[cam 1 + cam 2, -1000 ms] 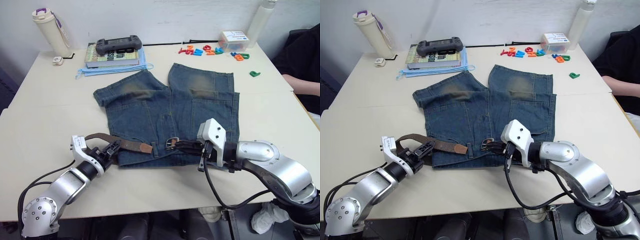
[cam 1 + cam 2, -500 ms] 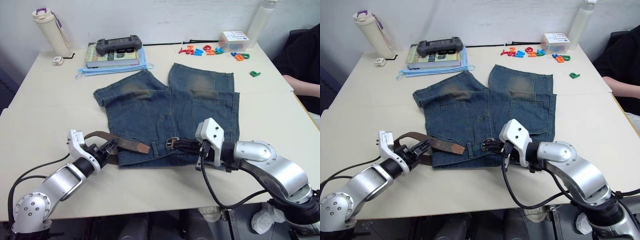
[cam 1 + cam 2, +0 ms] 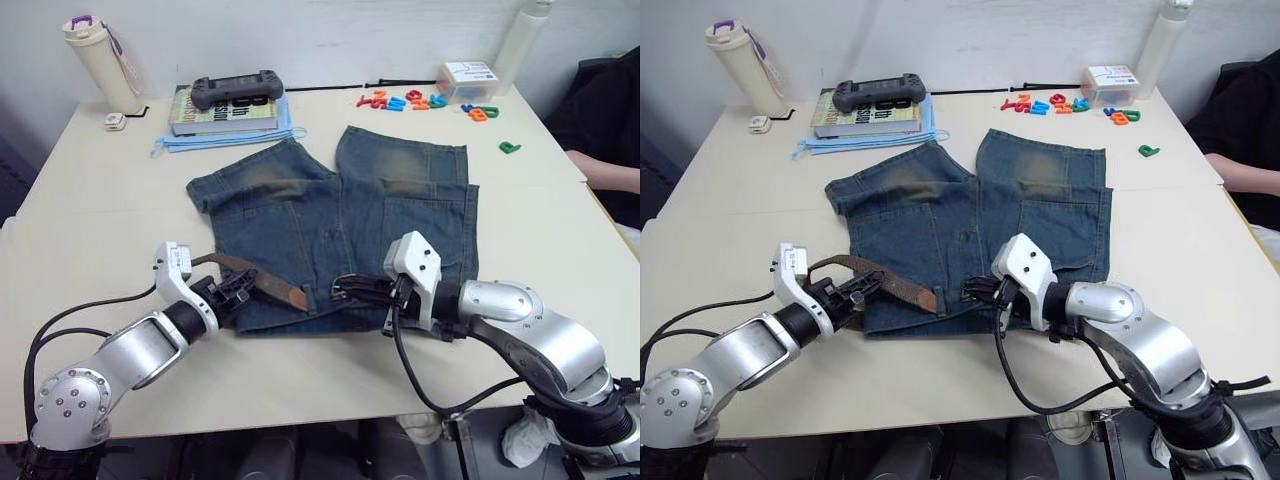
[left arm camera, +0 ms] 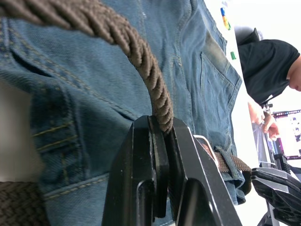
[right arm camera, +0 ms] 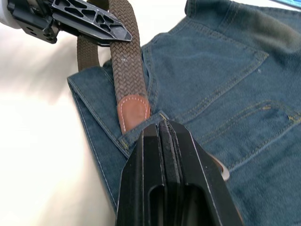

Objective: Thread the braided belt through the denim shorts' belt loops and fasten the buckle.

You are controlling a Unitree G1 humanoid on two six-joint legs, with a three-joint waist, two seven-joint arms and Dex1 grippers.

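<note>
The denim shorts (image 3: 400,210) lie flat mid-table, waistband toward me. The braided belt (image 3: 268,283) arches over the waistband's left corner, its tan tip (image 5: 134,107) resting on the denim. My left gripper (image 3: 240,286) is shut on the brown braid (image 4: 150,75), over the left end of the shorts' waistband. My right gripper (image 3: 342,290) hovers low over the middle of the waistband with its fingers (image 5: 162,155) pressed shut; whether they pinch anything is hidden. A silver edge of the buckle (image 5: 222,170) peeks out beside them.
At the back left stand a bottle (image 3: 100,60) and a book with a game controller (image 3: 235,90) on a blue mask. Coloured letters (image 3: 420,100) and a white box (image 3: 465,78) lie back right. A person's arm (image 3: 605,170) is at the right edge.
My left gripper has carried the belt to the right, toward the shorts, bunching it into a tighter arch. My right gripper has edged left over the buckle.
</note>
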